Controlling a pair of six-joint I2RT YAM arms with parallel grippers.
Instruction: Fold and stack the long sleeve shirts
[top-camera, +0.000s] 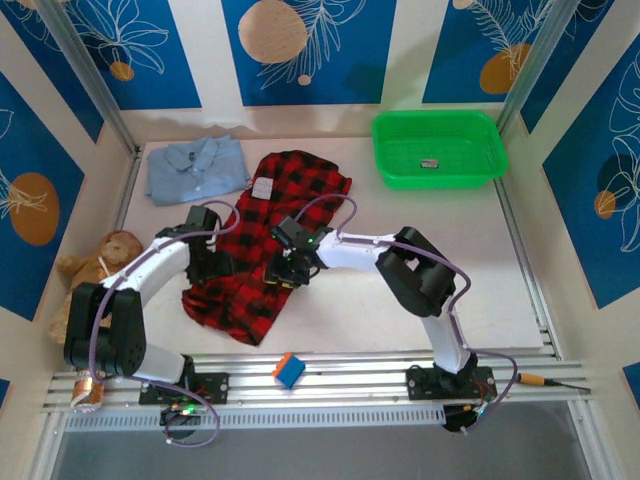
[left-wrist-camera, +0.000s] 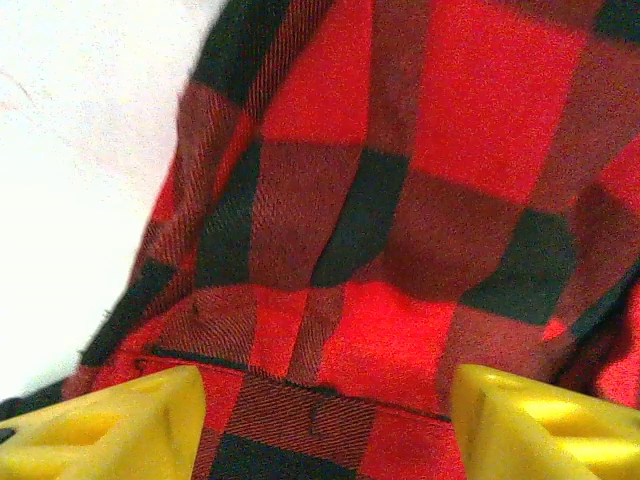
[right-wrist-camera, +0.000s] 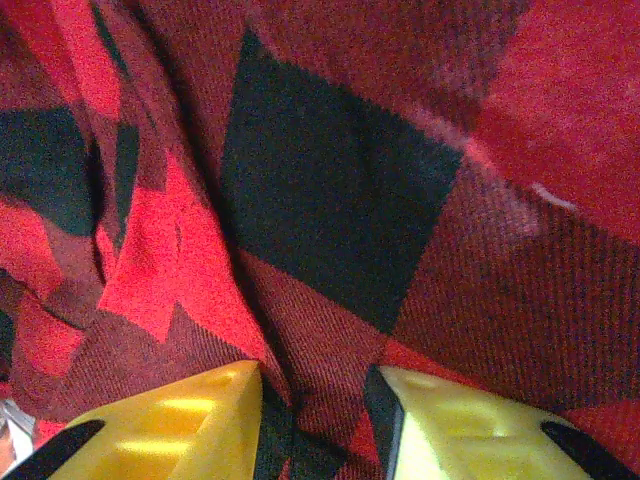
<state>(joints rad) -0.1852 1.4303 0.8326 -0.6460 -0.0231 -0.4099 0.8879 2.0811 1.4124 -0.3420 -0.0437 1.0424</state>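
Flannel shirt: your red-and-black checked flannel shirt (top-camera: 270, 230) lies spread and rumpled on the white table (top-camera: 400, 310), between the two arms.
Label on flannel shirt: a pale patch (top-camera: 262, 187) sits at the far end of the flannel shirt. You cannot read any writing on it from the top view.
Blue shirt: the light blue collared blue shirt (top-camera: 195, 167) lies flat to the far left of the flannel shirt, its near corner just beside the flannel's far end. No lettering can be made out.
Left gripper: your left gripper (left-wrist-camera: 325, 425) is over the left edge of the flannel shirt (left-wrist-camera: 400, 200). Its yellow fingers (left-wrist-camera: 110, 430) stand wide apart, with flat checked cloth and a stitched seam (left-wrist-camera: 290, 380) showing between them. It grips nothing. Bare table (left-wrist-camera: 70, 150) shows to the left of the cloth.
Right gripper: your right gripper (right-wrist-camera: 320, 420) is over the right edge of the flannel shirt (right-wrist-camera: 330, 200). Its yellow fingers (right-wrist-camera: 170, 420) stand narrow and a fold of cloth runs into the gap. You cannot tell whether the fold is pinched.
Green basin: the green basin (top-camera: 385, 150) stands to the far right of the flannel shirt, well apart. A small dark item (top-camera: 430, 163) lies inside, too small to read.
Stuffed toy: a tan stuffed toy (top-camera: 100, 262) sits left of the flannel shirt, beside the left arm.
Cube: a blue and orange cube (top-camera: 288, 370) rests near the flannel shirt's near end, on the rail between the arm bases. No markings are readable.
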